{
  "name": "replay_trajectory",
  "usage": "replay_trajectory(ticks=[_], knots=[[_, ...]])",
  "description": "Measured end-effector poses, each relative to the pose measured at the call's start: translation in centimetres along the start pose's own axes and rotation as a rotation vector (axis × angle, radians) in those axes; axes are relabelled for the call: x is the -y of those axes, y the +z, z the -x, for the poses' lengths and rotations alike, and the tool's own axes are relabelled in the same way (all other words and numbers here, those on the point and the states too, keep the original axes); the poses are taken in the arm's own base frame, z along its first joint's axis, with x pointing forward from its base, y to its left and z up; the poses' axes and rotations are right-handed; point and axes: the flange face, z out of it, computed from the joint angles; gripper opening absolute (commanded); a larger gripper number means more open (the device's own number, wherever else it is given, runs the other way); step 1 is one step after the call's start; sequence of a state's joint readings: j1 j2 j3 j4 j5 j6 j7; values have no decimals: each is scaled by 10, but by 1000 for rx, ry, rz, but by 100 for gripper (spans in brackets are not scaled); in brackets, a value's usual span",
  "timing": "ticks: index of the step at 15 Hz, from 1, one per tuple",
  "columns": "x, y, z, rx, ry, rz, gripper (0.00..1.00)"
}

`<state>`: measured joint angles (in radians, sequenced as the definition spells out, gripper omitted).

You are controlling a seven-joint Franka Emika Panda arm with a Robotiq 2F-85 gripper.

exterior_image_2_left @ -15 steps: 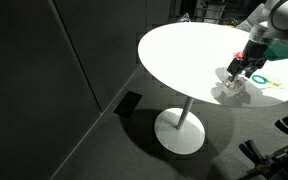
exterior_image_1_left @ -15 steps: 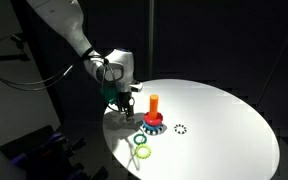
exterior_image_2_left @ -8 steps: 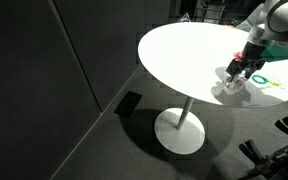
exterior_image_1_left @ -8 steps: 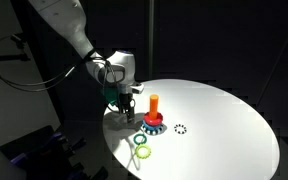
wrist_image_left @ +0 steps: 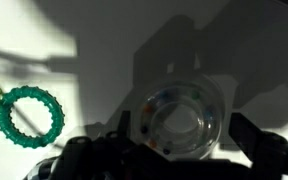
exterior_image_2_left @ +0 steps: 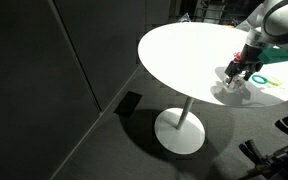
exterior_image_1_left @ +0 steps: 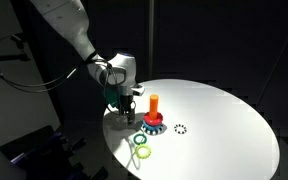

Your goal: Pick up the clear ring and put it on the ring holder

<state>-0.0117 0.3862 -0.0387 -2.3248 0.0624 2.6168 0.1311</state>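
In the wrist view the clear ring point(wrist_image_left: 179, 100), translucent with small coloured beads inside, sits between my gripper's point(wrist_image_left: 184, 140) two dark fingers point(wrist_image_left: 256, 140), which stand open. It looks larger than the green ring, and it lies on the white table. In both exterior views my gripper point(exterior_image_1_left: 125, 108) point(exterior_image_2_left: 234, 72) hangs over the table's edge region. It is just beside the ring holder point(exterior_image_1_left: 153, 108), an orange peg on a red and blue base.
A teal ring point(exterior_image_1_left: 137, 140) point(wrist_image_left: 2, 120) and a yellow-green ring point(exterior_image_1_left: 142, 154) lie near the round white table's point(exterior_image_1_left: 224, 110) rim. A speckled ring point(exterior_image_1_left: 181, 128) lies beyond the holder. The table's edge point(exterior_image_2_left: 164, 75) drops to a dark floor.
My gripper has come down slightly over the clear ring. The holder and the loose rings have not moved.
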Motion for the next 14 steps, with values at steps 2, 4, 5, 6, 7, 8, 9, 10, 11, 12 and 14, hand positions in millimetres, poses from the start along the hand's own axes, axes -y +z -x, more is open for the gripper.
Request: replay_trajectory(ticks=[2, 4, 5, 6, 7, 8, 9, 10, 11, 12, 14], knots=[[0, 2, 0, 1, 2, 1, 100], [1, 4, -1, 1, 2, 1, 100], [2, 4, -1, 1, 1, 1, 100], [2, 5, -1, 2, 1, 2, 100], [3, 6, -1, 3, 0, 2, 100], [3, 7, -1, 4, 0, 3, 100], [3, 8, -1, 6, -1, 3, 100], [3, 9, -1, 7, -1, 4, 100], [4, 10, -1, 9, -1, 5, 100], [4, 11, -1, 10, -1, 5, 100], [4, 12, -3, 10, 0, 6, 100]])
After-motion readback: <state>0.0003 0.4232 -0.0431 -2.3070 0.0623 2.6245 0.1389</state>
